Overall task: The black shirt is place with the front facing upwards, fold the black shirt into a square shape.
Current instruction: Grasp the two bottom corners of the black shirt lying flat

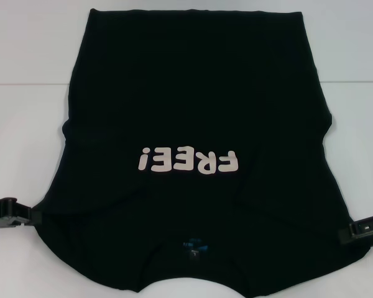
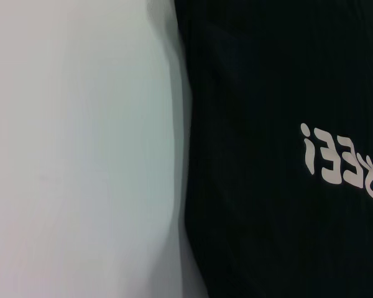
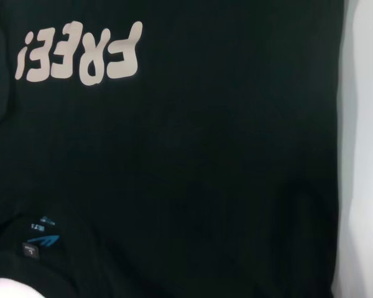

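Nearest to you, at the bottom edge of the head view, the collar of the black shirt [image 1: 193,155] with its small blue neck label [image 1: 194,244] is lying toward the robot, and the off-white "FREE!" print [image 1: 188,161] is facing up and reading upside down from here. The shirt is resting on the white worktop [image 1: 31,118], spread almost flat, with the hem at the far side. The sleeves are not showing at the sides, so you may judge that they are already turned in, but the pictures are not proving it. The left gripper [image 1: 12,213] is sitting at the shirt's left edge near the shoulder, and the right gripper [image 1: 365,228] is sitting at the right edge; whether their fingers are open or pinching cloth, I cannot tell. In my judgement the task is standing at an early stage: the body is remaining at full length, and you are still needing to fold the long side over to make the square shape.
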